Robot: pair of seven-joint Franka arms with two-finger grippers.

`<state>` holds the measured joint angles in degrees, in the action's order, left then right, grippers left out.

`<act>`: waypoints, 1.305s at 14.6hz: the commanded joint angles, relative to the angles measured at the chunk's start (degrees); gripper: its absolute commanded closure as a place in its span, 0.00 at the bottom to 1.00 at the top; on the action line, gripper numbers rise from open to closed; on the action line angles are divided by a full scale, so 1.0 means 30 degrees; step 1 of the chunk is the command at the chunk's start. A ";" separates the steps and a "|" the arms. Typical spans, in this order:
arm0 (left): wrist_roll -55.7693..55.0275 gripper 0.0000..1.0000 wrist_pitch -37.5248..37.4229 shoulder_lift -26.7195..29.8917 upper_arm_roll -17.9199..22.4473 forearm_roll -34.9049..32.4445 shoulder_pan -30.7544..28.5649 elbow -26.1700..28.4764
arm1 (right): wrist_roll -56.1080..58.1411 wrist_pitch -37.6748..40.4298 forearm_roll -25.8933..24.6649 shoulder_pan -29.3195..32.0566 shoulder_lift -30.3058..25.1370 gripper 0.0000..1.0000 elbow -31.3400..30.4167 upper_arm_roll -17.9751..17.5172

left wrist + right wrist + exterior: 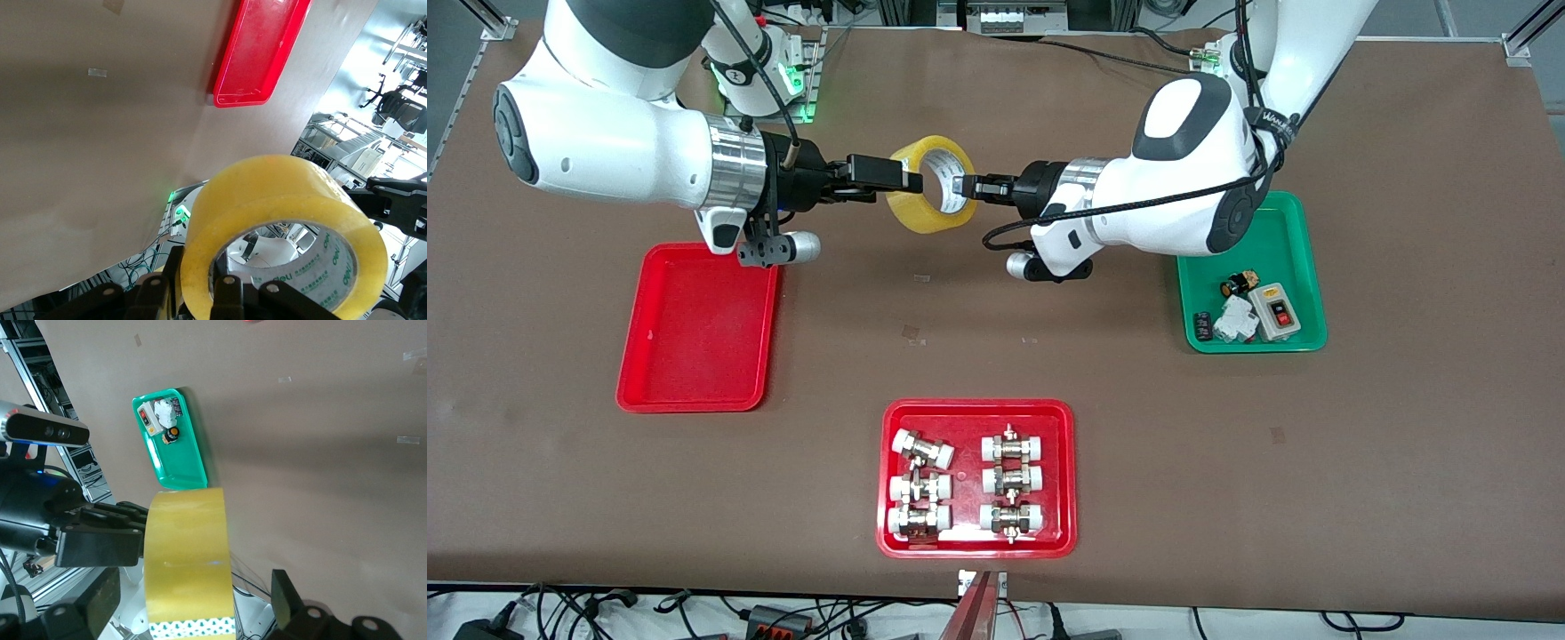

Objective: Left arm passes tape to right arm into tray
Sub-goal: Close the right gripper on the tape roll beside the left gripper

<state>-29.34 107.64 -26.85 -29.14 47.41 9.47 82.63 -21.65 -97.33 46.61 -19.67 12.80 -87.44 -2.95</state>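
The yellow tape (927, 209) hangs in the air over the table's middle, between the two grippers. My left gripper (961, 187) is shut on the tape's wall, one finger (224, 293) inside the core and the other outside, with the roll (280, 200) filling the left wrist view. My right gripper (911, 180) is open, and its fingers (285, 590) straddle the roll's (187, 553) width with gaps on both sides. The red tray (698, 329) lies empty toward the right arm's end and also shows in the left wrist view (260, 50).
A green tray (1249, 276) with small electrical parts lies toward the left arm's end and shows in the right wrist view (170, 440). A second red tray (978, 542) holding white-capped metal fittings lies nearest the front camera.
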 commanded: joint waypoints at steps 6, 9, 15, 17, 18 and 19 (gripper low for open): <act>0.0317 1.00 -0.0607 0.0072 -0.0132 0.0633 -0.0313 -0.0211 | 0.0041 0.0304 -0.1064 -0.0270 0.0041 0.00 0.0406 0.0047; 0.0317 1.00 -0.0695 0.0072 -0.0132 0.0662 -0.0343 -0.0211 | -0.0048 0.0275 -0.0947 -0.0444 0.0041 0.00 0.0406 0.0047; 0.0346 1.00 -0.0842 0.0072 -0.0102 0.0633 -0.0372 -0.0240 | 0.0183 0.0304 -0.0976 -0.0739 0.0041 0.00 0.0406 0.0047; 0.0346 1.00 -0.0842 0.0072 -0.0132 0.0633 -0.0431 -0.0240 | 0.0273 0.0304 -0.0976 -0.0622 0.0041 0.00 0.0406 0.0076; 0.0317 1.00 -0.0871 0.0072 -0.0132 0.0633 -0.0431 -0.0211 | 0.0245 0.0275 -0.0976 -0.0563 0.0041 0.00 0.0406 0.0076; 0.0346 1.00 -0.0871 0.0072 -0.0103 0.0633 -0.0431 -0.0240 | 0.0215 0.0275 -0.0947 -0.0563 0.0041 0.00 0.0406 0.0076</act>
<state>-29.34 106.30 -26.85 -29.14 47.41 8.84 82.63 -21.43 -97.28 44.05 -21.64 12.79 -87.24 -2.80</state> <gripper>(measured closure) 0.784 0.000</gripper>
